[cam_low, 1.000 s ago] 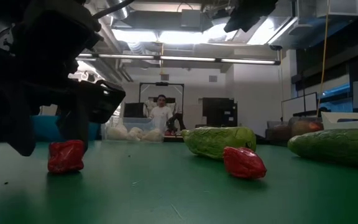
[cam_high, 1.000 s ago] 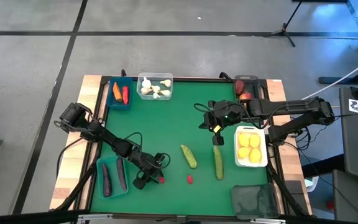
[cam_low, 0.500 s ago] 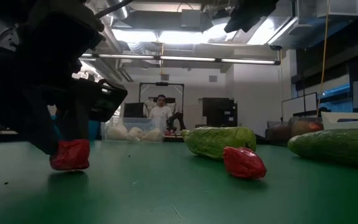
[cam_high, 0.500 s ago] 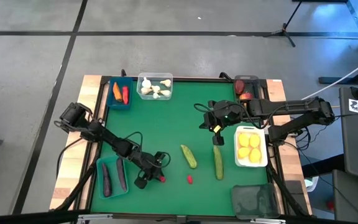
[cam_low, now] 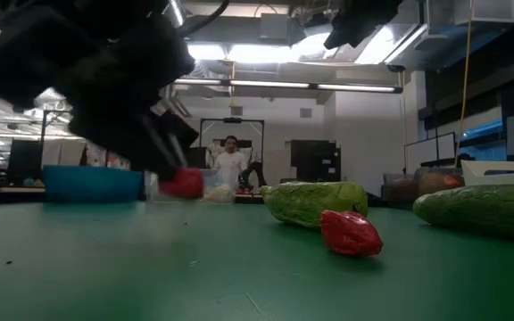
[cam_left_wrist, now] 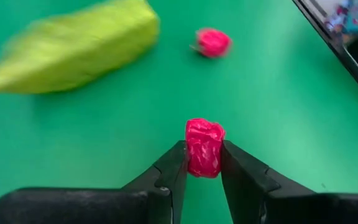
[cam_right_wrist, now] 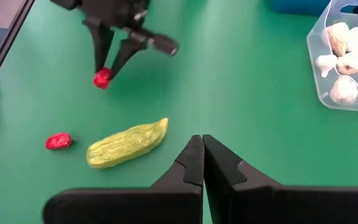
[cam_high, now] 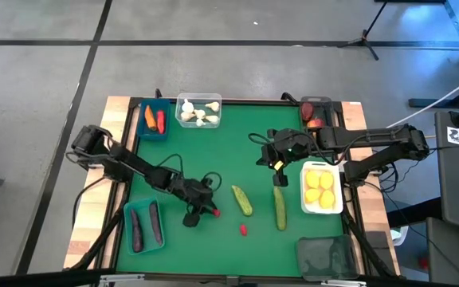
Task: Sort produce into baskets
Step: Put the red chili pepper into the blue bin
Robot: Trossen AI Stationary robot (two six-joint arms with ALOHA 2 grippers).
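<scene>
My left gripper [cam_high: 212, 212] is shut on a tiny red berry [cam_left_wrist: 204, 146] above the green mat, left of the bumpy light-green cucumber [cam_high: 242, 200]; the berry also shows in the low view [cam_low: 183, 183] and the right wrist view [cam_right_wrist: 102, 78]. A second red berry [cam_high: 244, 230] lies on the mat toward the near edge. A dark green cucumber [cam_high: 280, 209] lies right of the bumpy one. My right gripper [cam_right_wrist: 199, 155] is shut and empty, hovering over bare mat beyond and left of that cucumber's far end [cam_high: 278, 182]. My left gripper pinches the berry's two opposite sides [cam_left_wrist: 194, 155] between its two fingers, at their free ends. The fingers [cam_right_wrist: 107, 53] slant downward onto it from above. The berry is lifted clear of the mat.
A blue basket [cam_high: 143, 134] with carrot and pepper and a clear basket [cam_high: 186, 123] with garlic stand at the far edge. A teal basket [cam_high: 127, 215] holds eggplants, a white one [cam_high: 339, 191] lemons. Dark baskets stand at far right [cam_high: 315, 102] and near right [cam_high: 327, 255].
My left gripper stood with its fingers on either side of the berry on the mat, closed on it, then rose and went toward the far edge and a little right. The berry is now lifted clear of the mat.
</scene>
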